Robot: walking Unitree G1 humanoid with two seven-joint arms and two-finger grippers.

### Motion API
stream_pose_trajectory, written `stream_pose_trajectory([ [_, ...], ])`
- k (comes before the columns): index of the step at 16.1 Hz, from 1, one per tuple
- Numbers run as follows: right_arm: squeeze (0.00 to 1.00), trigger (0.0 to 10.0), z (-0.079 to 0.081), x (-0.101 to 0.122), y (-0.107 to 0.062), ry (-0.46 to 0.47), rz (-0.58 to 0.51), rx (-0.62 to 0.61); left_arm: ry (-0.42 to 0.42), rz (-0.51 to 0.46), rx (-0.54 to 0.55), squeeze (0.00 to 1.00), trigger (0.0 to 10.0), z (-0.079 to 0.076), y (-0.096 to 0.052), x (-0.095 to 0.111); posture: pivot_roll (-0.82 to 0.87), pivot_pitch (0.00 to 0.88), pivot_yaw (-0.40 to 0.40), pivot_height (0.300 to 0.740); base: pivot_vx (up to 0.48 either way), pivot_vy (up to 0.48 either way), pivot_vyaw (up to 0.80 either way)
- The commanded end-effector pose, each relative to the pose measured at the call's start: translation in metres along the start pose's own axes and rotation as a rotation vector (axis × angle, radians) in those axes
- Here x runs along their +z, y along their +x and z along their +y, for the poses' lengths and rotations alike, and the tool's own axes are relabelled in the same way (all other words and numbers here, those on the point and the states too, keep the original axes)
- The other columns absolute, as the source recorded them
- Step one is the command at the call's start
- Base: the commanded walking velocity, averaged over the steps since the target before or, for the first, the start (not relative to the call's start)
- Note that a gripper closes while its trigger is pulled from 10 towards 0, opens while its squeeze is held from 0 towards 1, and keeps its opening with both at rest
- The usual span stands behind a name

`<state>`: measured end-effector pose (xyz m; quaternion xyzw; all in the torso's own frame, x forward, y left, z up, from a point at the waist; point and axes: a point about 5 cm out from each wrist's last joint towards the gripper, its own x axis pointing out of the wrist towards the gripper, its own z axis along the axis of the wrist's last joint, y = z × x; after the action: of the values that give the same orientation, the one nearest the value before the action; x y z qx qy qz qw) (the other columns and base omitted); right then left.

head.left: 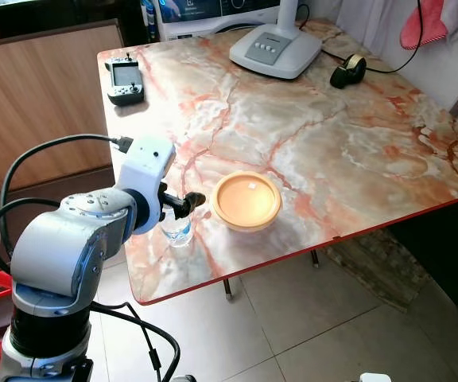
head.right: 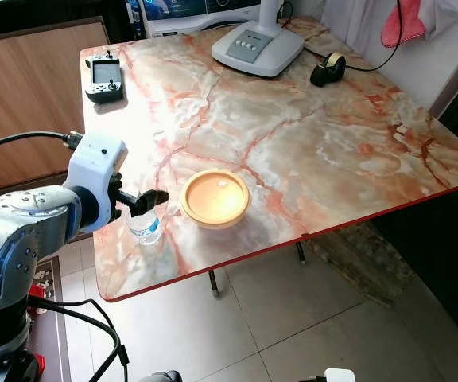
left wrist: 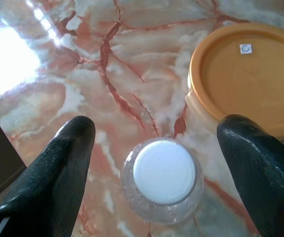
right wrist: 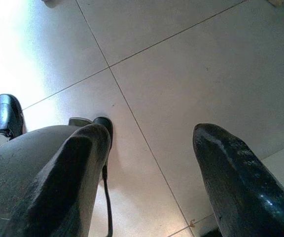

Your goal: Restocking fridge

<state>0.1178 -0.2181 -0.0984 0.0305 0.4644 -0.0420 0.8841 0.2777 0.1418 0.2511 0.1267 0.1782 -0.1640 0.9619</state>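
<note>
A small clear water bottle (head.left: 178, 231) with a white cap (left wrist: 164, 171) stands near the front left corner of the marble table (head.left: 332, 143). My left gripper (left wrist: 161, 163) hovers right above it, open, one black finger (left wrist: 63, 168) on each side of the cap and clear of it. Just to the bottle's right sits a round orange-lidded container (head.left: 246, 200), whose lid (left wrist: 245, 74) has a small white sticker. My right gripper (right wrist: 147, 173) hangs open over the tiled floor with nothing between its fingers.
A handheld controller (head.left: 124, 79) lies at the table's far left, a white lamp base (head.left: 275, 49) at the back, a tape roll (head.left: 348, 72) beside it. A wooden panel (head.left: 38, 103) stands left of the table. The red-trimmed table edge (head.left: 293, 255) is close to the bottle.
</note>
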Motion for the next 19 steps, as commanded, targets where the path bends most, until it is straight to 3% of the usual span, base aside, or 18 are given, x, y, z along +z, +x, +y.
stream_pose_trajectory([
  [1,0.00,10.0,-0.004,-0.008,-0.003,-0.011,0.032,-0.005,0.007,-0.009,0.010,0.00,10.0,-0.001,-0.005,-0.001,0.21,0.151,-0.046,0.740,0.000,0.000,0.00],
  [6,0.00,10.0,-0.004,-0.007,-0.002,-0.012,0.031,-0.003,-0.002,-0.002,0.011,0.00,10.0,-0.002,-0.004,-0.005,0.21,0.143,-0.044,0.740,0.000,0.000,0.00],
  [7,0.00,10.0,-0.004,-0.007,-0.002,-0.012,0.032,-0.003,-0.007,0.003,0.012,0.00,4.5,-0.002,-0.004,-0.007,0.21,0.143,-0.045,0.740,0.000,0.000,0.00],
  [8,0.00,10.0,-0.004,-0.007,-0.002,-0.012,0.032,-0.003,-0.009,0.005,0.011,0.00,4.0,-0.001,-0.004,-0.007,0.21,0.143,-0.045,0.740,0.000,0.000,0.00],
  [9,0.00,10.0,-0.004,-0.007,-0.002,-0.013,0.033,-0.002,-0.012,0.012,0.006,0.00,4.8,-0.002,-0.003,-0.009,0.21,0.144,-0.045,0.740,0.000,0.000,0.00],
  [10,0.00,10.0,-0.004,-0.007,-0.003,-0.013,0.033,-0.002,-0.011,0.013,0.007,0.00,10.0,-0.003,-0.003,-0.010,0.21,0.146,-0.046,0.740,0.000,0.000,0.00],
  [11,0.00,10.0,-0.004,-0.007,-0.003,-0.014,0.034,-0.002,-0.011,0.013,0.007,0.00,9.9,-0.003,-0.003,-0.010,0.21,0.145,-0.046,0.740,0.000,0.000,0.00],
  [12,0.00,10.0,-0.004,-0.007,-0.003,-0.014,0.034,-0.002,-0.011,0.012,0.009,0.00,4.5,-0.002,-0.003,-0.010,0.21,0.145,-0.046,0.740,0.000,0.000,0.00],
  [13,0.00,10.0,-0.004,-0.007,-0.003,-0.013,0.034,-0.002,-0.013,0.012,0.016,0.00,0.0,-0.001,-0.002,-0.011,0.21,0.145,-0.046,0.740,0.000,0.000,0.00],
  [19,0.00,10.0,-0.003,-0.008,-0.003,-0.014,0.036,0.000,-0.009,0.014,0.013,0.00,0.0,-0.002,-0.002,-0.013,0.21,0.149,-0.045,0.740,0.000,0.000,0.00],
])
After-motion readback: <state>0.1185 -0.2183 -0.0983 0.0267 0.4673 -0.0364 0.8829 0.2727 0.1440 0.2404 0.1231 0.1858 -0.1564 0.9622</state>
